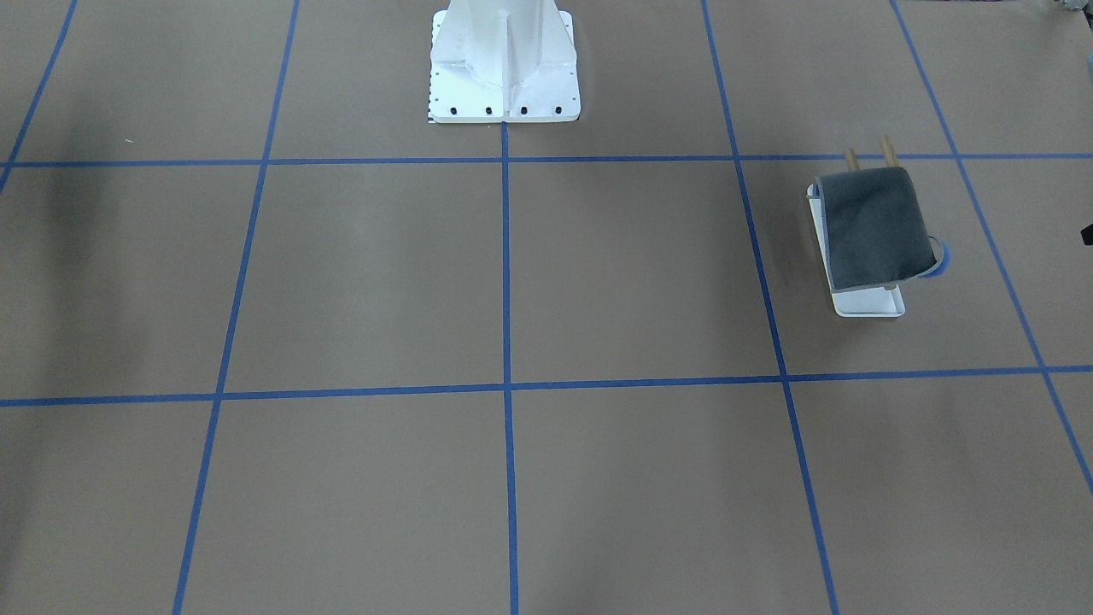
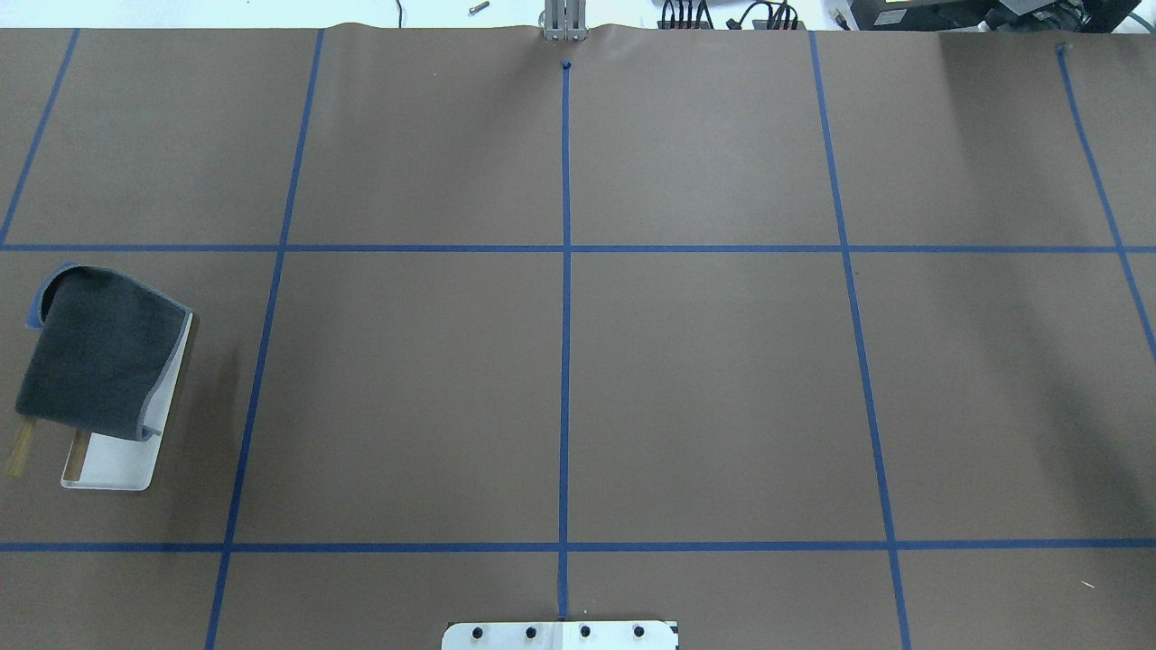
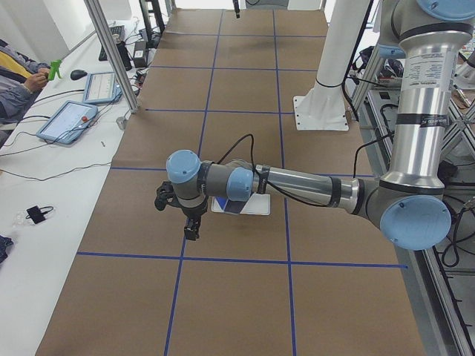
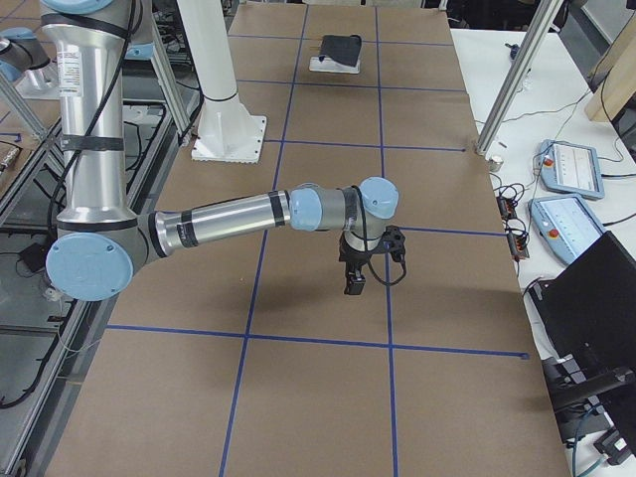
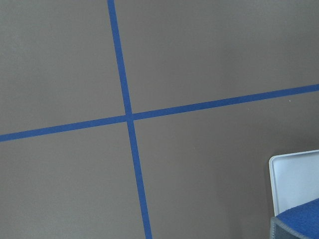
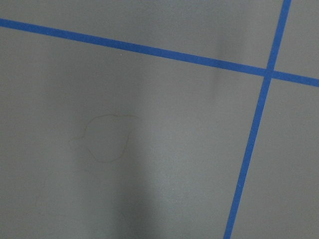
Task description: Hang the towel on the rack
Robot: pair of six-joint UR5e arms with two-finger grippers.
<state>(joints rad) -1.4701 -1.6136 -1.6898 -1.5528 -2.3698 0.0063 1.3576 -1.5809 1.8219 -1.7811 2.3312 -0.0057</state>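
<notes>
Counter [image 2: 722, 406]: a brown matt sheet covers the whole top and lies flat, with soft shadows towards both ends.
Tape lines [image 2: 565, 361]: blue strips divide the counter into large rectangles.
Pedestal [image 1: 504, 60]: a large white column with a bolted foot plate. It stands at the robot's edge of the counter, on the centre tape line.
Far edge: straight across from the pedestal, black cables [image 2: 768, 13] and dark boxes lie beyond the brown sheet.
Side bench: a white top runs along the edge opposite the pedestal. It carries two tablets [image 4: 568, 164] and loose leads.
Rack [image 2: 113, 465]: well apart from the pedestal, out to the robot's left and somewhat forward of it. Its white tray base sits flat on the counter. Two brown rods [image 1: 888, 149] run parallel above the tray, and their ends stick out past the cloth on the pedestal side.
Towel [image 2: 95, 361]: draped over both rods with the dark grey face up and a light grey stitched edging. The corner farthest from the pedestal curls over and shows blue. Most of the tray is covered.
Left end effector [image 3: 191, 226]: hangs above the counter beside the rack, on the side away from the pedestal, and points down. I cannot tell whether its fingers are apart or together.
Right end effector [image 4: 354, 280]: hangs above the counter, well apart from the pedestal on the robot's right, and points down. I cannot tell here either whether its fingers are apart or together.
</notes>
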